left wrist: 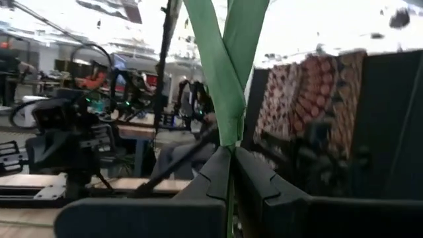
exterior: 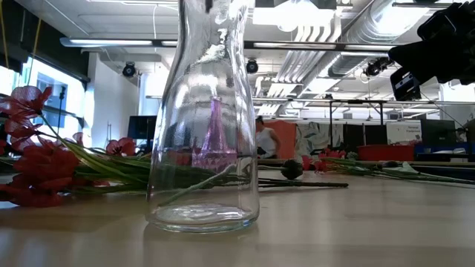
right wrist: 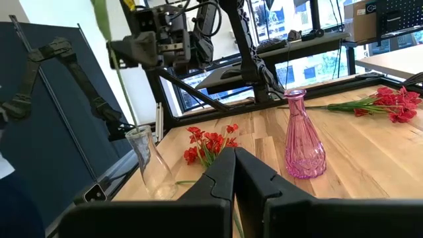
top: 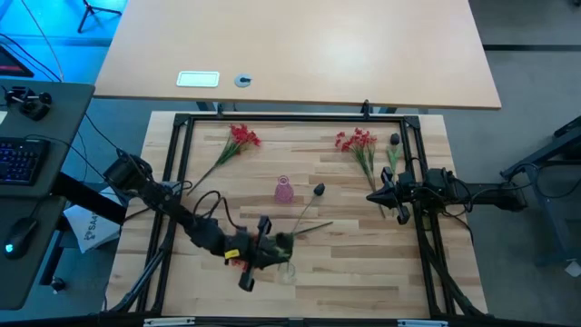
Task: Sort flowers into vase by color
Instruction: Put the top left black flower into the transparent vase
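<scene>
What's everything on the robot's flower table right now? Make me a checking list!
Surface: wooden table inside a black frame.
Job's things: pink vase mid-table; clear vase at the near edge; red bunches at the far side, another lying by the clear vase; dark blooms lying flat.
Clutter: nothing seen.
Grippers: left gripper shut on a green stem, above the clear vase; right gripper shut, empty, at the right side.
Cables: loop along the left arm.
Surroundings: second table, keyboard, a person far behind.
</scene>
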Controlling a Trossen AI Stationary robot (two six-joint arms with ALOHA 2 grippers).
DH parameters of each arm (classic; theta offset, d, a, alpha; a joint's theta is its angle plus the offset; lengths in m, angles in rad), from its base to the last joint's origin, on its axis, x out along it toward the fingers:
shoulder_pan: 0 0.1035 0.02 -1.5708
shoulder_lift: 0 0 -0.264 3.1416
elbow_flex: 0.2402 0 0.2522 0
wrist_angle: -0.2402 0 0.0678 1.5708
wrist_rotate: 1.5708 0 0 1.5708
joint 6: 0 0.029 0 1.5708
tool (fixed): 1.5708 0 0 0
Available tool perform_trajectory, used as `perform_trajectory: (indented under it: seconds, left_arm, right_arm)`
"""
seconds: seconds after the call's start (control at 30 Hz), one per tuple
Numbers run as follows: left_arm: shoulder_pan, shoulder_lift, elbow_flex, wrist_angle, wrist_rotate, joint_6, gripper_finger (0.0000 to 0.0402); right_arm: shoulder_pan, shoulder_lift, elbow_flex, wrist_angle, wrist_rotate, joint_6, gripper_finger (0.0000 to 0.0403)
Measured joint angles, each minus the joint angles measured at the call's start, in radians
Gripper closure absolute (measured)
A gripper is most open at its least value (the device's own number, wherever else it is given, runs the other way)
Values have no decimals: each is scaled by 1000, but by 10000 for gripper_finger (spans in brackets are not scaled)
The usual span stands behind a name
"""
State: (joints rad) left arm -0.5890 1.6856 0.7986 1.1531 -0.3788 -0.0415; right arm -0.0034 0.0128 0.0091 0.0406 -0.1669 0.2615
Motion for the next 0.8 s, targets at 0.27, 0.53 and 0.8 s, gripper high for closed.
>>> perform_trajectory:
  seconds: [0.27,0.53,0.8]
  left_arm:
    - [-15,0,0,-145,9,-29,368]
    - [-15,-37,0,-303,32,-158,268]
    - [-14,-140,0,-592,106,-306,174]
  right_arm:
    - [0,0,0,0,0,0,402]
    - [0,0,0,0,0,0,402]
    - [0,0,0,0,0,0,402]
